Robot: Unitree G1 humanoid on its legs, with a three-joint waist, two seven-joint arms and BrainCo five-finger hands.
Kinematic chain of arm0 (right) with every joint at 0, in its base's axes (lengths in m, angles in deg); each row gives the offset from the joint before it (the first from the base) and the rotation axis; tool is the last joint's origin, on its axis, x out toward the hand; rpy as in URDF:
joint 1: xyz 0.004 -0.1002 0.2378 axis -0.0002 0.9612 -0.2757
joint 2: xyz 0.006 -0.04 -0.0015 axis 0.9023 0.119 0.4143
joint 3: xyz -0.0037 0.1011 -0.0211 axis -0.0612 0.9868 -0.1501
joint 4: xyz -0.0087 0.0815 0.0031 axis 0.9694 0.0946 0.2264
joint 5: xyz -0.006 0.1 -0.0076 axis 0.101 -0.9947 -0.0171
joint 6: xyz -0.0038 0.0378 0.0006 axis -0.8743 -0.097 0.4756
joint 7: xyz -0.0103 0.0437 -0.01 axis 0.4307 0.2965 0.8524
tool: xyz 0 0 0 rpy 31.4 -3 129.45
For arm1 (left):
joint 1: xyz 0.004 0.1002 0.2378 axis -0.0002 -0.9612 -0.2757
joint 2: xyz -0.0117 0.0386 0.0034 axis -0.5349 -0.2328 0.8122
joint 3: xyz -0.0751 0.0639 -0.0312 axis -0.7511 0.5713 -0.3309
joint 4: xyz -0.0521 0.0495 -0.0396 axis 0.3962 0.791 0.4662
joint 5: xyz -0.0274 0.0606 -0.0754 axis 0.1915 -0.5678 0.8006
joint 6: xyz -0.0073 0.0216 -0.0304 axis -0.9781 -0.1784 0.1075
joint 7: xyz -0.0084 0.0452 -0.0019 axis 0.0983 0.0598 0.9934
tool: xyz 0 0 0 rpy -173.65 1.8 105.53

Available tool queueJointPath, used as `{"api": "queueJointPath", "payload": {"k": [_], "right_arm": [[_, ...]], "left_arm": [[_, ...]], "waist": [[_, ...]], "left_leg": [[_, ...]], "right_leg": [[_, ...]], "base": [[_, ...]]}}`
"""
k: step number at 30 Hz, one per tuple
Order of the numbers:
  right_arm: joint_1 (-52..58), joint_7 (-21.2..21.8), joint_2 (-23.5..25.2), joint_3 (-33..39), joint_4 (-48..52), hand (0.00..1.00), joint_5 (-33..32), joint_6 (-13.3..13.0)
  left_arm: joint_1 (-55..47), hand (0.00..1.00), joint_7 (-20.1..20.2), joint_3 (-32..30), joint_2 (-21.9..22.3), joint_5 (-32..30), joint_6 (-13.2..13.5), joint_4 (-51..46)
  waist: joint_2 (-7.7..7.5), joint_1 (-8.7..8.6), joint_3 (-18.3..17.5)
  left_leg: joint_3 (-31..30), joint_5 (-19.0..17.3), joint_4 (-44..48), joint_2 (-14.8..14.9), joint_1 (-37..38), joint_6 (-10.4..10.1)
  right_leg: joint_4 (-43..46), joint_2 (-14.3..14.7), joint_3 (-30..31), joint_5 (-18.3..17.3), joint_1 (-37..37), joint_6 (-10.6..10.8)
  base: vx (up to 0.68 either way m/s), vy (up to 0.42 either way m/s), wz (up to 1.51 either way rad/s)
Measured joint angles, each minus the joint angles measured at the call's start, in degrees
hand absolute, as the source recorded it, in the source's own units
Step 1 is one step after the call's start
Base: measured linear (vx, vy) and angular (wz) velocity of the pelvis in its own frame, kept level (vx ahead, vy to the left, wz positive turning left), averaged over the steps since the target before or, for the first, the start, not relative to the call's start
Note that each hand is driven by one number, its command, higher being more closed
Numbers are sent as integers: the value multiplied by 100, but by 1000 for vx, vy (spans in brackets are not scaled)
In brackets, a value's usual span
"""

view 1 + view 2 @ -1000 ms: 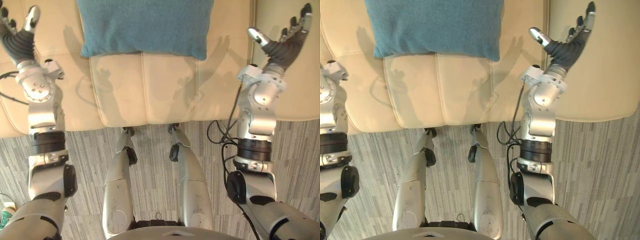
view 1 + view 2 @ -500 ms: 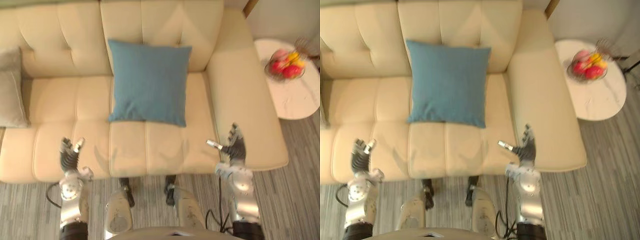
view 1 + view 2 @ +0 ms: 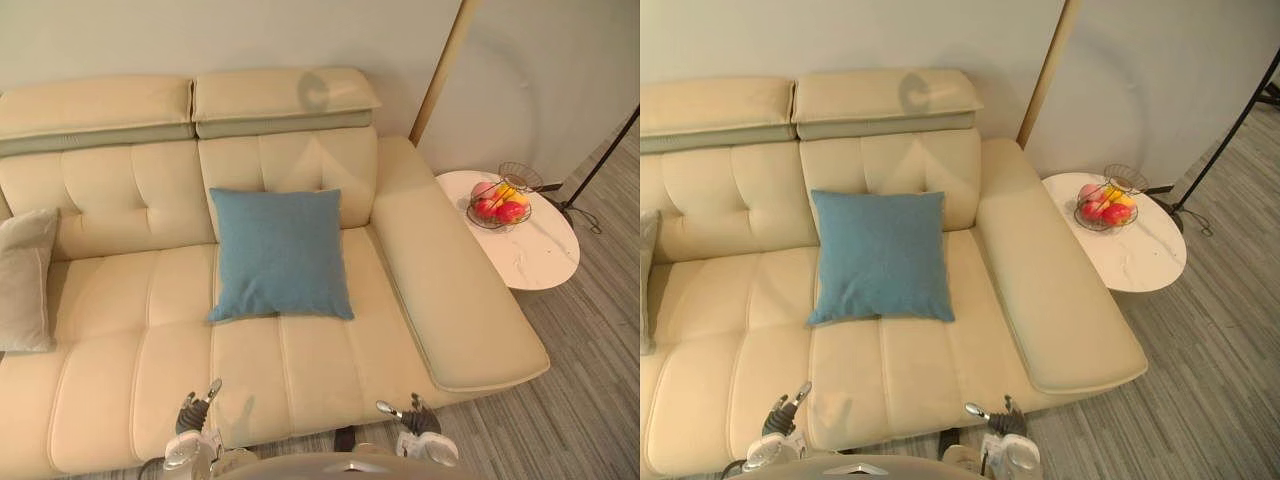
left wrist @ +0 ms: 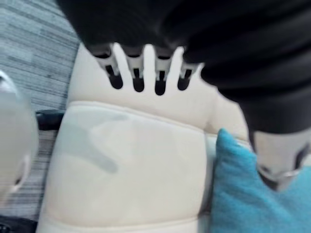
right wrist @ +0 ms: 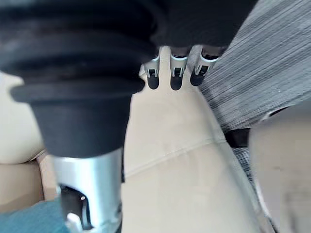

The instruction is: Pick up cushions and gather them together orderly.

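Note:
A blue cushion (image 3: 280, 254) leans on the right-hand seat of the cream sofa (image 3: 120, 340), against its backrest. A grey cushion (image 3: 24, 280) rests further left on the sofa. My left hand (image 3: 192, 415) hovers open over the sofa's front edge, well short of the blue cushion. My right hand (image 3: 412, 417) is open too, at the front edge near the right armrest. Both hold nothing. In the left wrist view, the blue cushion (image 4: 252, 194) shows past the straight fingers (image 4: 137, 73).
A round white side table (image 3: 520, 240) stands right of the sofa with a wire bowl of fruit (image 3: 498, 203) on it. A black lamp pole (image 3: 600, 165) stands beyond it. Grey striped floor (image 3: 590, 400) lies at the right.
The camera has pulled back and up, so more of the sofa, grey cushion and side table now show. Both hands stay open near the front edge.

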Motion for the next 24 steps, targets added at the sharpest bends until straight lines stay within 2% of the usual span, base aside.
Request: {"api": "queueJointPath", "payload": {"k": [5, 7, 9, 10, 11, 12, 13, 14, 16, 17, 18, 20, 21, 24], "right_arm": [[-46, 7, -11, 127, -192, 0, 120, 21], [-179, 3, 10, 78, -186, 0, 169, 20], [-328, -1, 12, -21, -166, 0, 222, 3], [-399, -8, -76, -193, -175, 0, 224, 0], [-474, -8, -103, -228, -185, 0, 226, 7], [-512, -14, -101, -202, -178, 0, 225, 18], [-418, -19, -105, -206, -288, 0, 225, 10], [-435, -19, -103, -189, -376, 0, 200, -5], [-508, -21, -144, -219, -716, 0, 225, -34], [-561, -22, -157, -236, -798, 0, 226, -38], [-653, -21, -220, -272, -859, 0, 227, -30], [-883, -54, -450, -383, -860, 0, 230, -31], [-969, -83, -565, -381, -866, 0, 230, -29], [-936, -154, -640, -382, -859, 0, 229, -28]], "left_arm": [[60, 0, 50, 15, -21, -310, -1, 201], [116, 0, 50, 16, -60, -332, 3, 201], [269, 0, 49, 28, -136, -384, 5, 197], [406, 0, 46, 25, -147, -435, 4, 189], [436, 0, 49, 21, -150, -442, 9, 179], [525, 0, 44, 24, -145, -476, 9, 178], [496, 0, 42, 137, -248, -505, 10, 174], [477, 0, 41, 161, -285, -519, 10, 174], [393, 0, 38, 238, -467, -534, 9, 177], [382, 0, 32, 233, -513, -534, 9, 177], [396, 0, 27, 224, -546, -532, -3, 201], [394, 0, 28, 253, -347, -526, -8, 203], [366, 0, 21, 255, -248, -524, -9, 207], [289, 0, -73, 387, -232, -302, -5, 239]], "waist": [[-18, 23, 14], [-64, 96, 101], [-169, 58, 168], [-164, 74, 201], [-93, 65, 277], [-64, 53, 369], [-73, -15, 369], [-95, -41, 355], [-259, -57, 253], [-338, -46, 215], [-358, -14, 199], [-98, 153, 258], [89, 197, 372], [213, 129, 453]], "left_leg": [[229, -12, -66, -109, 148, 23], [481, -96, 93, -103, 145, 56], [595, -340, 734, -2, -298, 189], [652, -395, 898, 76, -514, 313], [746, -368, 915, 211, -618, 338], [738, -319, 930, 222, -636, 354], [627, -238, 908, 210, -593, 368], [597, -198, 890, 199, -583, 363], [483, 22, 817, 109, -655, 325], [465, 93, 861, 84, -727, 297], [406, 167, 935, 111, -923, 282], [-78, 270, 675, 97, -1247, 190], [-262, 495, 577, 160, -1268, 205], [-467, 619, 434, 229, -1310, 146]], "right_leg": [[4, -14, 313, 113, -10, 44], [118, -14, 538, 160, -173, 58], [315, -32, 624, 317, -516, 77], [240, -12, 636, 592, -718, 189], [349, -35, 550, 516, -737, 174], [1540, -158, 159, -285, -1007, -115], [3048, -398, -213, -1131, -1018, -116], [3341, -462, -278, -1296, -943, -70], [3769, -860, -415, -1758, -489, 166], [3575, -923, -347, -1850, -430, 302], [3198, -694, -217, -1951, -446, 387], [2321, -309, 148, -1876, -399, 263], [2099, -146, 163, -1698, -420, 137], [1959, 1, 45, -1643, -388, -10]], "base": [[-24, 31, -25], [-76, 36, -59], [-158, 11, -43], [-218, 2, -36], [-220, 16, -28], [-187, -19, 16], [-162, -46, 27], [-117, -86, 40], [-122, -173, 23], [-162, -236, 4], [-130, -161, -18], [-273, -111, -59], [-302, -49, -62], [-258, -52, 13]]}}
